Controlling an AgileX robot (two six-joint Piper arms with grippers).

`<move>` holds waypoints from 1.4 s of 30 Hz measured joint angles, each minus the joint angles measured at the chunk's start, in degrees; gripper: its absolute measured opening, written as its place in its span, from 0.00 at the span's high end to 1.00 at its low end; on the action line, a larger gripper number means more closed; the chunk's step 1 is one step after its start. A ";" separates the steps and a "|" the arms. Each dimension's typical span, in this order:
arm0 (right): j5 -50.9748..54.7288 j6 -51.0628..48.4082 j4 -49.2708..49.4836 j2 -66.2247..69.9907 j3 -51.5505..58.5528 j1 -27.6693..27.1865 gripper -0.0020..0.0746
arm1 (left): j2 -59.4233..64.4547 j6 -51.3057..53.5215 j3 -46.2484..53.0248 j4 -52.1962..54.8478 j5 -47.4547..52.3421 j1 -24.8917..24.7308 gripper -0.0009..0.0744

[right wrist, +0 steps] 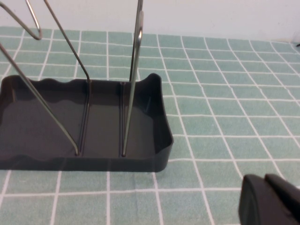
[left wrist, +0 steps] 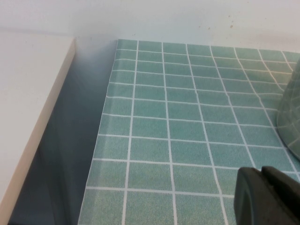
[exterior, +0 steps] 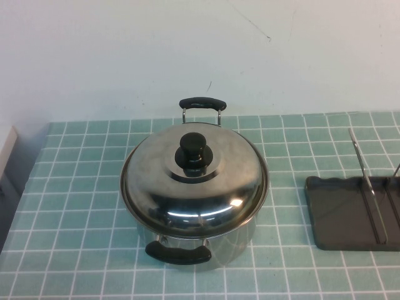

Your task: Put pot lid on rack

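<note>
The pot lid, domed shiny steel with a black knob, sits on the steel pot in the middle of the green tiled table. The rack, a dark grey tray with upright wire dividers, lies at the right edge. It also shows close in the right wrist view. My right gripper hovers low over the tiles beside the rack, fingers together and empty. My left gripper is low over the tiles left of the pot, fingers together and empty. Neither arm shows in the high view.
The pot has two black handles, one at the back and one at the front. The pot's wall edges into the left wrist view. A white board lies beyond the table's left edge. A white wall stands behind.
</note>
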 joint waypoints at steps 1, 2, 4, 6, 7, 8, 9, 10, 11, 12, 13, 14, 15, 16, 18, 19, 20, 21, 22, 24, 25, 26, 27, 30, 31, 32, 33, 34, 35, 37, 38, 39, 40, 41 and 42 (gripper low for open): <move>0.00 0.00 0.00 0.00 0.00 0.00 0.98 | 0.00 0.00 0.00 0.00 0.00 0.00 0.99; 0.00 0.00 0.00 0.00 0.00 0.00 0.98 | 0.00 0.00 0.00 0.00 0.00 0.00 0.99; 0.00 0.00 0.00 0.00 0.00 0.00 0.98 | 0.00 0.00 0.00 0.00 0.00 0.00 0.99; 0.00 0.00 0.00 0.00 0.00 0.00 0.98 | 0.00 0.00 0.00 0.00 0.00 0.00 0.99; 0.00 0.00 0.00 0.00 0.00 0.00 0.98 | 0.00 0.00 0.00 0.00 0.00 0.00 0.99; 0.00 0.00 0.00 0.00 0.00 0.00 0.98 | 0.00 0.00 0.00 0.00 0.00 0.00 0.99; 0.00 0.00 0.00 0.00 0.00 0.00 0.98 | 0.00 0.00 0.00 0.00 0.00 0.00 0.99; 0.00 0.00 0.00 0.00 0.00 0.00 0.98 | 0.00 0.00 0.00 0.00 0.00 0.00 0.99; 0.00 0.00 0.00 0.00 0.00 0.00 0.98 | 0.00 0.00 0.00 0.00 0.00 0.00 0.99; 0.00 0.00 0.00 0.00 0.00 0.00 0.98 | 0.00 0.00 0.00 0.00 0.00 0.00 0.99; 0.00 0.00 0.00 0.00 0.00 0.00 0.98 | 0.00 0.00 0.00 0.00 0.00 0.00 0.99; 0.00 0.00 0.00 0.00 0.00 0.00 0.98 | 0.00 0.00 0.00 0.00 0.00 0.00 0.99; 0.00 0.00 0.00 0.00 0.00 0.00 0.98 | 0.00 0.00 0.00 0.00 0.00 0.00 0.99; 0.00 0.00 0.00 0.00 0.00 0.00 0.98 | 0.00 0.00 0.00 0.00 0.00 0.00 0.99; 0.00 0.00 0.00 0.00 0.00 0.00 0.98 | 0.00 0.21 0.00 0.00 0.00 0.00 0.99; 0.00 0.00 0.00 0.00 0.00 0.00 0.98 | 0.00 0.21 0.00 -0.40 0.00 0.00 0.99; 0.00 0.00 0.00 0.00 0.00 0.00 0.98 | 0.00 0.21 0.00 -0.95 -0.12 0.00 0.99; 0.00 0.00 0.00 0.00 0.00 0.00 0.98 | 0.00 0.21 0.00 -1.62 -0.12 0.00 0.99; 0.00 0.00 0.00 0.00 0.00 0.00 0.98 | 0.00 0.21 0.00 -1.92 -0.25 0.00 0.99; 0.00 0.00 0.00 0.00 0.00 0.00 0.98 | 0.00 0.21 0.00 -2.54 -0.34 0.00 0.99; 0.00 0.00 0.00 0.00 0.00 0.00 0.98 | 0.00 0.21 0.00 -2.64 -0.34 0.00 0.99; 0.00 0.00 0.00 0.00 0.00 0.00 0.98 | 0.00 0.21 0.00 -2.75 -0.34 0.00 0.99; 0.00 0.00 0.00 0.00 0.00 0.00 0.98 | 0.00 0.21 0.00 -2.84 -0.34 0.00 0.99; 0.00 0.00 0.00 0.00 0.00 0.00 0.98 | 0.00 -3.61 0.00 -8.49 -0.37 0.00 0.99; 0.00 0.00 0.00 0.00 0.00 0.00 0.98 | 0.00 -6.95 0.00 -12.50 -0.47 0.00 0.99; 0.00 0.00 0.26 0.00 0.00 0.00 0.98 | 0.00 -10.05 0.10 -17.41 -0.61 0.00 0.99; 0.00 0.00 0.54 0.00 0.00 0.00 0.98 | 0.00 -14.68 0.11 -25.61 -0.89 0.00 0.99; 0.00 0.00 1.07 0.00 0.00 0.00 0.98 | 0.00 -17.24 0.11 -31.10 -1.81 0.00 0.99; 0.00 0.00 2.20 0.00 0.00 0.00 0.98 | 0.00 -19.40 0.11 -37.54 -3.18 0.00 0.99; -0.25 0.10 5.12 0.00 0.00 0.00 0.98 | 0.00 -20.07 0.11 -45.20 -5.70 0.00 0.99; -0.52 0.23 7.52 0.00 0.00 0.00 0.98 | 0.00 -19.04 0.11 -47.29 -7.87 0.00 0.99; -1.06 0.65 10.69 0.00 0.14 0.00 0.98 | 0.00 -17.23 0.11 -47.61 -9.71 0.00 0.99; -1.72 1.45 13.74 0.00 0.27 0.00 0.98 | 0.00 -15.42 0.11 -47.61 -11.14 0.00 0.99; -2.50 2.45 18.04 0.00 0.51 0.00 0.98 | 0.00 -13.17 0.11 -47.61 -12.63 0.00 0.99; -3.17 3.47 22.74 0.00 0.49 0.00 0.98 | 0.00 -11.14 0.11 -47.70 -13.82 0.00 0.99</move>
